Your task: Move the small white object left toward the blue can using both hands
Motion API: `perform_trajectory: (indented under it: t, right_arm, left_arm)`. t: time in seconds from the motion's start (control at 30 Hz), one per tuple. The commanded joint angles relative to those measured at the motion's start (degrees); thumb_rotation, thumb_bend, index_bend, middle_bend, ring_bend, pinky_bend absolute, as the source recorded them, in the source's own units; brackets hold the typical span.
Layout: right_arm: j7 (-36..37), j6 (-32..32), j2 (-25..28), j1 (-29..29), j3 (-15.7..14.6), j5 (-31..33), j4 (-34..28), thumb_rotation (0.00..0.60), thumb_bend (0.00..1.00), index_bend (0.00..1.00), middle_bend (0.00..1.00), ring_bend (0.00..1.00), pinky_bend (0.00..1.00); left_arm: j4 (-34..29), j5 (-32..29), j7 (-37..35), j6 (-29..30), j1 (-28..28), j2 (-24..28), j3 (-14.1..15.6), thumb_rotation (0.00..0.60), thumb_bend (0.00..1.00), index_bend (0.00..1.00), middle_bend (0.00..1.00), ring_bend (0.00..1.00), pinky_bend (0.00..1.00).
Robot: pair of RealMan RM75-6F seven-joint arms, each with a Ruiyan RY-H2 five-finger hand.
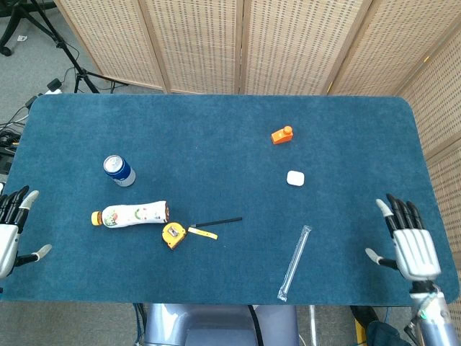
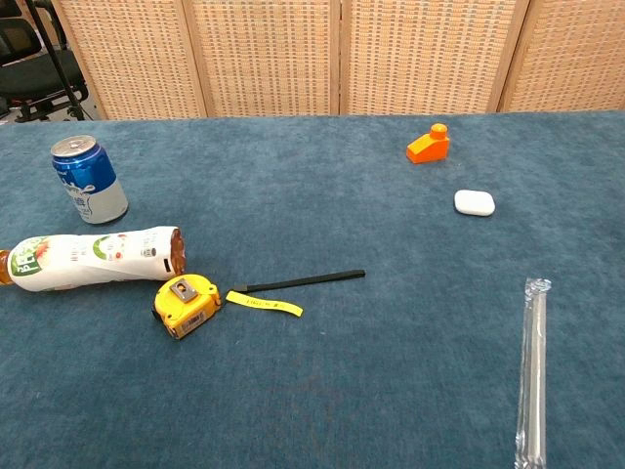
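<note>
At table edges, both robot hands [image 1: 414, 246] [image 1: 9, 232] spread, empty.

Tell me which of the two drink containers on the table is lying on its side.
The white bottle with the printed label lies on its side beside the yellow tape measure. The blue can stands upright behind it.

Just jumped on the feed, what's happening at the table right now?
Nothing is held yet. The small white object lies untouched on the blue cloth, in front of the orange bottle, far right of the blue can. The right hand is open over the table's right edge; the left hand is open at the left edge.
</note>
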Motion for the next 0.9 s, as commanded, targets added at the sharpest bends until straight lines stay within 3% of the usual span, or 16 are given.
perform_trajectory:
  t: [0.03,0.23,0.43,0.57,0.9]
  right_arm:
    - [0.3,-13.1,-0.9,9.4,6.9,7.2,-0.6,0.6,0.0,0.0,0.0,0.0,0.0]
    - [-0.5,-20.8,-5.4,16.2,11.2,12.1,3.8,0.6,0.0,0.07,0.0,0.0,0.0]
    - [-5.7,-31.8,-14.1,24.9,15.6,26.0,15.3,0.6,0.0,0.1,0.08,0.0,0.0]
    - [-7.3,-33.7,-18.2,27.3,16.4,30.7,20.1,0.6,0.0,0.15,0.14,0.0,0.0]
    - [-11.6,-35.6,-26.4,32.2,15.9,32.9,31.7,0.6,0.0,0.23,0.18,0.0,0.0]
  left_arm:
    - [-0.3,-0.5,0.1,0.0,0.0,0.1,-0.3,0.6,0.0,0.0,0.0,0.0,0.0]
    - [-0.4,-0.9,0.9,0.4,0.3,-0.1,-0.5,0.6,0.0,0.0,0.0,0.0,0.0]
    - [-0.7,-2.2,1.8,-1.2,-0.4,-0.4,-0.8,0.6,0.0,0.0,0.0,0.0,0.0]
    - [-0.6,-3.4,1.9,-2.2,-0.7,-0.5,-1.1,0.6,0.0,0.0,0.0,0.0,0.0]
    - [-0.8,-4.8,1.6,-3.0,-1.0,-0.2,-1.7,0.6,0.0,0.0,0.0,0.0,0.0]
